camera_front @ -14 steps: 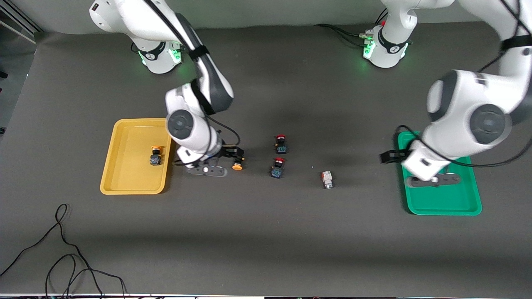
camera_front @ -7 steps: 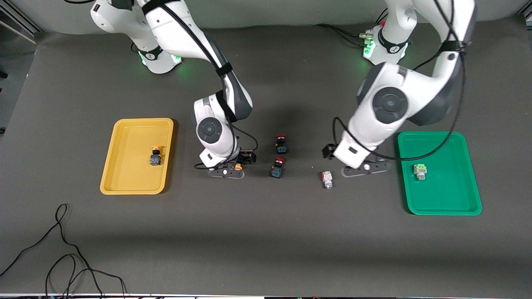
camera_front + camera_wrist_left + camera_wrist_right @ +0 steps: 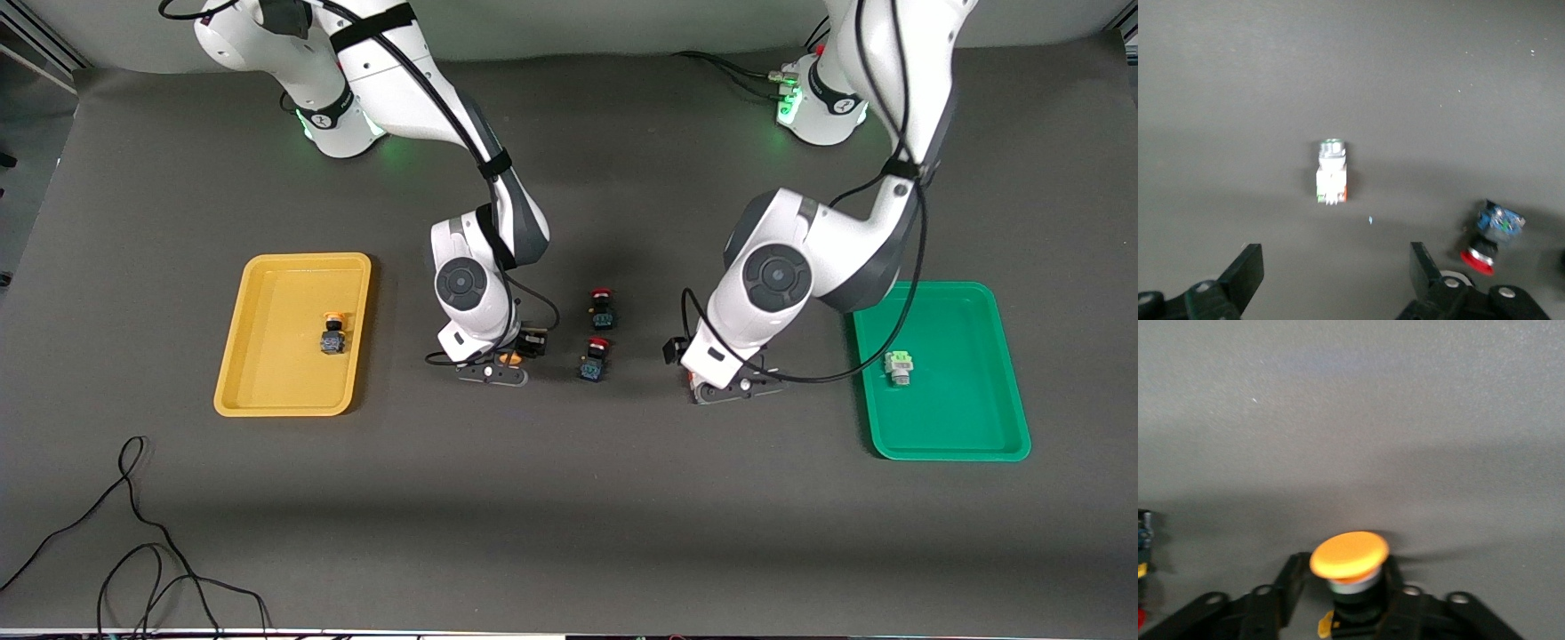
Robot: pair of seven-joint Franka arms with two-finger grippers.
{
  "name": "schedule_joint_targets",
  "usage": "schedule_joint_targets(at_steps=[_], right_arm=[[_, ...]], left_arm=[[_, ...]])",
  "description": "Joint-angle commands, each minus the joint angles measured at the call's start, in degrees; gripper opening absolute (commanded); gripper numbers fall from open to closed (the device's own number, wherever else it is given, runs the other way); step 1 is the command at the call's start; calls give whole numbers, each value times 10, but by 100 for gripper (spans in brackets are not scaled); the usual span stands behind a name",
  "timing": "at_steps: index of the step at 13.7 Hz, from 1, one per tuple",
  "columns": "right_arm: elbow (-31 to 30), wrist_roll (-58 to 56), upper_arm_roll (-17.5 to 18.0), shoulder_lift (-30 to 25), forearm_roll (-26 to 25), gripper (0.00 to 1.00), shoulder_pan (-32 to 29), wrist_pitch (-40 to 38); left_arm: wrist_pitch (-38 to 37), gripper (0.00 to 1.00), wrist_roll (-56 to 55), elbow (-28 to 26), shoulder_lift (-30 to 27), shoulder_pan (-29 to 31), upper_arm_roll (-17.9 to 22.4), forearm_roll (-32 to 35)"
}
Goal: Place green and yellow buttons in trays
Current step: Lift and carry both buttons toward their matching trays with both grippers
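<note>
Toward the right arm's end of the table, yellow tray (image 3: 267, 391) already holds one yellow-capped button (image 3: 332, 336), lying near its middle. Next along, right gripper (image 3: 505, 363) sits low over bare mat between that tray and the two red-capped buttons (image 3: 602, 308), fingers closing on the second yellow button (image 3: 1350, 561); the right wrist view shows the orange-yellow cap sticking out between the black fingers (image 3: 1288, 577), body not yet pinched. So the right arm's step looks like grasp: next move calls for a full close, a lift clear of the mat and a traverse over the yellow tray's rim, then release inside. Both red-capped buttons sit mid-table, one nearer the front camera than its twin; not task items, leave them. Left gripper (image 3: 731, 388) hovers over the white-grey button (image 3: 1331, 175), which the front view hides under the wrist; the left wrist view shows it on the mat between spread fingers (image 3: 1245, 273), untouched. Step there looks like pre-grasp: needs descent, centring on the body, then closing. Green tray (image 3: 1005, 444) at the left arm's end already has the green-topped button (image 3: 899, 366) in it.
</note>
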Motion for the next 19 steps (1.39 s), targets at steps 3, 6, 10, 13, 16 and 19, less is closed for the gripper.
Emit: schedule_joint_targets(at_steps=[3, 6, 10, 13, 16, 19], right_arm=[[6, 10, -6, -10, 18, 0, 7, -2], [8, 12, -22, -53, 13, 0, 5, -54], [12, 2, -94, -138, -43, 0, 8, -183], [11, -44, -150, -203, -66, 0, 1, -273], [7, -149, -238, -231, -67, 0, 3, -343], [-10, -271, -307, -230, -102, 0, 2, -361]], left_arm=[[108, 98, 2, -51, 44, 4, 6, 23], [123, 98, -3, -50, 68, 4, 9, 22], [136, 82, -10, -47, 83, 4, 9, 19], [136, 12, -10, -46, 83, 4, 9, 19], [131, 0, -5, -44, 79, 12, 8, 17], [53, 0, -6, -34, 14, 13, 5, 12]])
